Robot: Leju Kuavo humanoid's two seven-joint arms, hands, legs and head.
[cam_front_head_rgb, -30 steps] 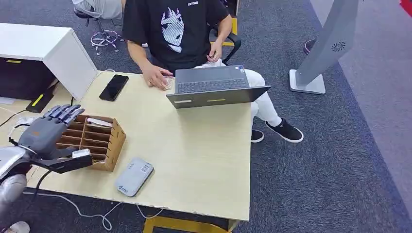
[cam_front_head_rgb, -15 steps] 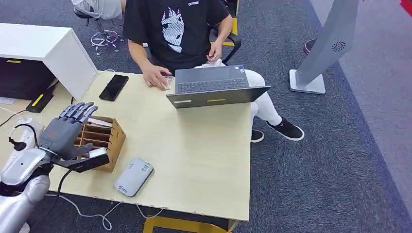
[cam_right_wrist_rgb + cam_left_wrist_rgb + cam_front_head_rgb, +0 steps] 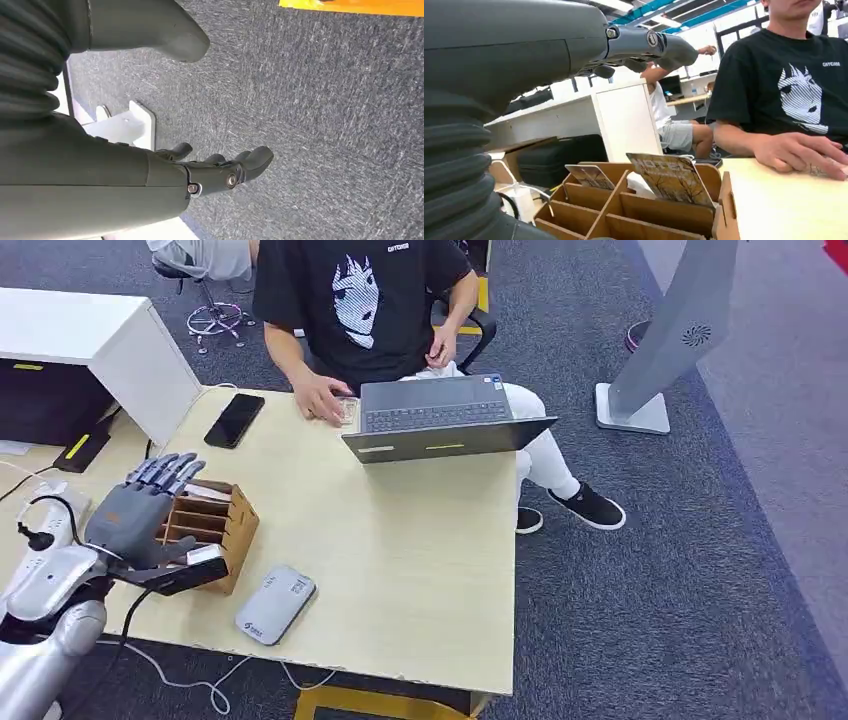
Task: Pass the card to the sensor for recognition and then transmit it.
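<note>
Head view shows the left hand [image 3: 135, 515] raised over the left side of a wooden card organizer [image 3: 200, 530], a divided box that stands on the pale wooden table [image 3: 400, 560] near its left edge. Its fingers [image 3: 165, 472] are stretched out and slightly apart, pointing away from the robot, and they hold nothing. A white card [image 3: 205, 492] lies in the organizer's far slots, just past the fingertips and a little to their right.

Left wrist view looks under the hand [image 3: 644, 47] at the same organizer [image 3: 639, 210]: a card printed with a tree picture [image 3: 672, 179] leans upright in a slot, and a second printed card [image 3: 589, 176] leans in the neighbouring slot. Both sit well below the extended fingers, with open air between them.

Right of the organizer on the table lies a grey card reader [image 3: 276, 604], flat and close to the near edge. At the far edge are a black phone [image 3: 235, 420] and an open laptop [image 3: 440, 420], where a seated person [image 3: 360, 300] in a black T-shirt rests a hand [image 3: 320, 400] on the table beside it.

Right wrist view has the right hand [image 3: 220, 170] hanging over grey carpet [image 3: 325, 125], fingers loosely extended and holding nothing.
</note>
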